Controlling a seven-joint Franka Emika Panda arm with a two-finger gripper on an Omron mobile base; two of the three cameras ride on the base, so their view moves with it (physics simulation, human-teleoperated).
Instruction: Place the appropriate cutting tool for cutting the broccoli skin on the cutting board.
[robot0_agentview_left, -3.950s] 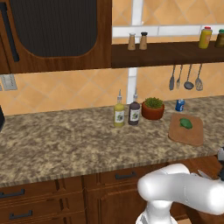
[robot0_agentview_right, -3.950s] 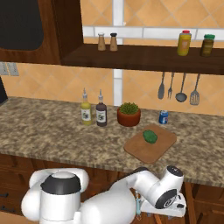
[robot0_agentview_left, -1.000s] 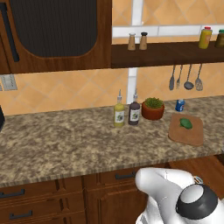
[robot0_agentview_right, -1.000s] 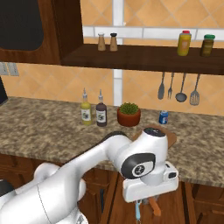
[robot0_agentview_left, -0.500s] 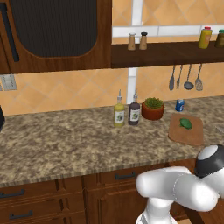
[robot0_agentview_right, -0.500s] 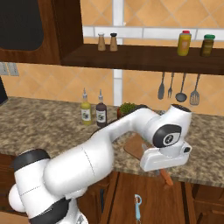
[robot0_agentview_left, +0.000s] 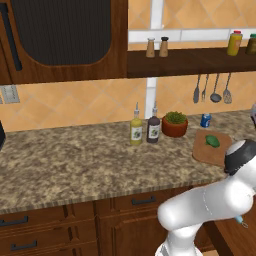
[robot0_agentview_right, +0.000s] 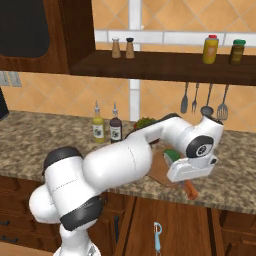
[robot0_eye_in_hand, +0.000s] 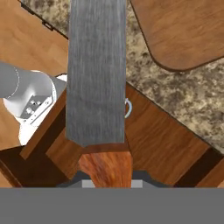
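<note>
A tiled kitchen wall backs a speckled granite counter, with a shelf of jars above and utensils hanging at the right. Near the counter's right end lies the cutting board, reaching almost to the front edge, and the broccoli sits on its rear half.

The arm has swung up from the open drawer below the counter within the last second, and the gripper now hangs just off the counter's front edge, beside the board's near corner. The jaws are clamped on the red-brown wooden handle of a knife; in the hand view its broad grey blade runs up the middle, with the board's rounded corner at upper right. The fingertips themselves are hidden, so the hold is judged from the handle seated between them.

A blue-handled peeler lies behind in the drawer. The tool is lifted out; carrying it over the board and setting it down remains.
</note>
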